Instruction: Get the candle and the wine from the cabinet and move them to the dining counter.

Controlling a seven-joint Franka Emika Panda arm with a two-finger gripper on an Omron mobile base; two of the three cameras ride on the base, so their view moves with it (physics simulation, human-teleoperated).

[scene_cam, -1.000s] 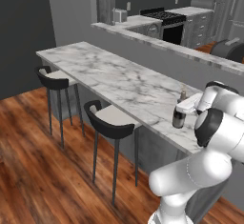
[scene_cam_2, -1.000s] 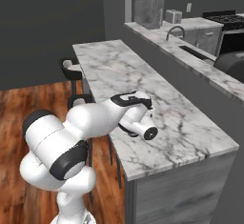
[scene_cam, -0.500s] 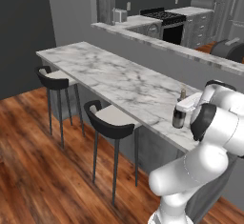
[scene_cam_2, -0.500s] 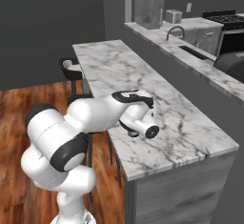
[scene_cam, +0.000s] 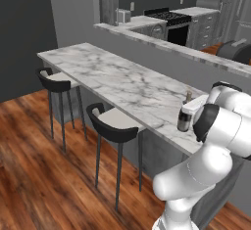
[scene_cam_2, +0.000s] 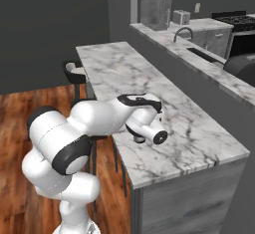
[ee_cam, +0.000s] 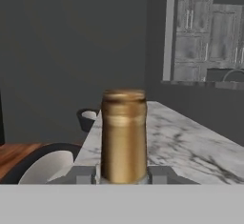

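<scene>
The wine [scene_cam: 185, 120], a dark bottle with a gold-foil neck and a pale label, stands upright on the dining counter [scene_cam: 112, 77] near its right end and front edge. My gripper [scene_cam: 189, 98] reaches in from the right at neck height. In the hand view the gold neck [ee_cam: 124, 132] rises between my fingertips [ee_cam: 159, 174], which sit close against either side of it, the gripper [ee_cam: 124, 175] not shut on the neck. From the right base view my hand covers the bottle apart from its dark base [scene_cam_2: 139, 139] on the marble [scene_cam_2: 119, 68]. The candle is out of view.
Two black stools [scene_cam: 115, 121] [scene_cam: 56, 80] stand along the counter's near side above the wood floor. Behind the counter runs a raised ledge [scene_cam: 162, 43], then a sink faucet [scene_cam_2: 182, 31], a stove [scene_cam: 169, 18] and grey wall cabinets [ee_cam: 190, 37].
The bottle stands at the same spot on the counter. My arm's elbow and forearm have shifted slightly; the hand stays at the bottle's neck.
</scene>
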